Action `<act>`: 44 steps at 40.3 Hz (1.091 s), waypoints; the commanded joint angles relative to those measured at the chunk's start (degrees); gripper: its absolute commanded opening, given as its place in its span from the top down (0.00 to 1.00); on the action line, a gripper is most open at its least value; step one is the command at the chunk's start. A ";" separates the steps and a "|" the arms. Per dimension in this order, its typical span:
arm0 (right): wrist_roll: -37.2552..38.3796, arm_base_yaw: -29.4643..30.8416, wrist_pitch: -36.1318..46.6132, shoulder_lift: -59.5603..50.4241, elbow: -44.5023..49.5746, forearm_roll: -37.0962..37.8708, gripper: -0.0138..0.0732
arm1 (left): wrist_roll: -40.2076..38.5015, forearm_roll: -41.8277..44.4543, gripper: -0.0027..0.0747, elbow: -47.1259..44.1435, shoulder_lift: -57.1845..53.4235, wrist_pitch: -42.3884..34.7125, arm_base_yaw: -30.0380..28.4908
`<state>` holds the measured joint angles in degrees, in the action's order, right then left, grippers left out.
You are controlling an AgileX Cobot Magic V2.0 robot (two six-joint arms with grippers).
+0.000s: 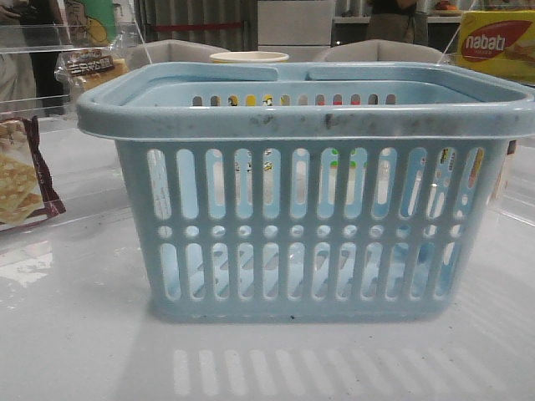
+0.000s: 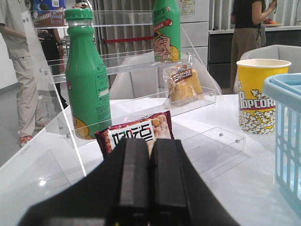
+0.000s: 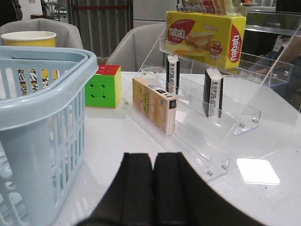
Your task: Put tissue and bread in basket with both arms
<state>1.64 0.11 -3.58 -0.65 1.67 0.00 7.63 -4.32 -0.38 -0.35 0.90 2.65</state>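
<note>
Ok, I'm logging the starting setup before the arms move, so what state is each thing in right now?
Large pale blue plastic basket: upright, looks empty.
Golden-brown bread in clear packet: on the clear acrylic shelf, untouched.
Two small dark tissue packs: standing on the right-hand clear rack.
Tall green plastic bottle: upright, capped.
Left end effector: shut, empty.
Right end effector: shut, empty.

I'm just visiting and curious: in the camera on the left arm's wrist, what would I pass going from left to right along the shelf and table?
Big green bottle → maroon snack bag → bread → popcorn cup → basket.
</note>
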 commanded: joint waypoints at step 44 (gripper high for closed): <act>-0.50 0.02 8.40 -1.01 -0.01 0.62 0.78 | -0.45 -0.16 0.85 0.15 -0.96 -6.31 0.32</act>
<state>1.64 0.11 -1.99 -0.65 1.67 0.00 7.63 -4.32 -0.38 -0.35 0.00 2.65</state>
